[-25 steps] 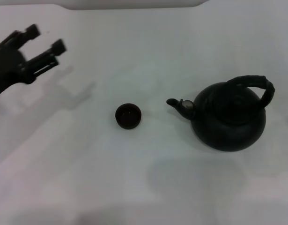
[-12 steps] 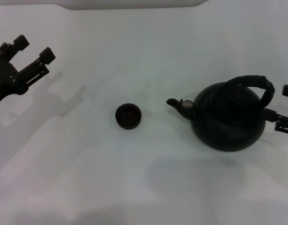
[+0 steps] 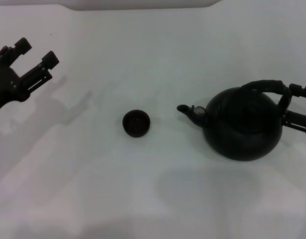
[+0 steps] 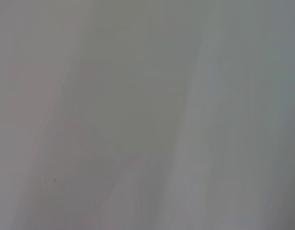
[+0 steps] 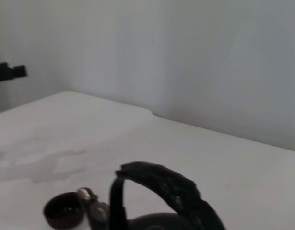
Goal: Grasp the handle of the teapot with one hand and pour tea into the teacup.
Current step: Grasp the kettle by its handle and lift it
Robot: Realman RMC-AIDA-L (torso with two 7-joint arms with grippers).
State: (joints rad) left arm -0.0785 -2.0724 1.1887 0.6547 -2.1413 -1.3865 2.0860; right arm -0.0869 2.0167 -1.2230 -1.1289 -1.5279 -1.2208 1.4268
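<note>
A white worktop [image 3: 157,199] carries a black teapot [image 3: 245,129] near its right edge, spout aimed at the small teacup [image 3: 136,123] sitting mid-worktop, well apart from the pot. The arched handle [image 3: 272,88] rises over the pot's top. The right gripper [image 3: 301,107] reaches in from the right edge, fingers [image 3: 298,89] spread just beside the handle. The left gripper [image 3: 36,54] hangs over the far left corner, fingers spread and empty.
</note>
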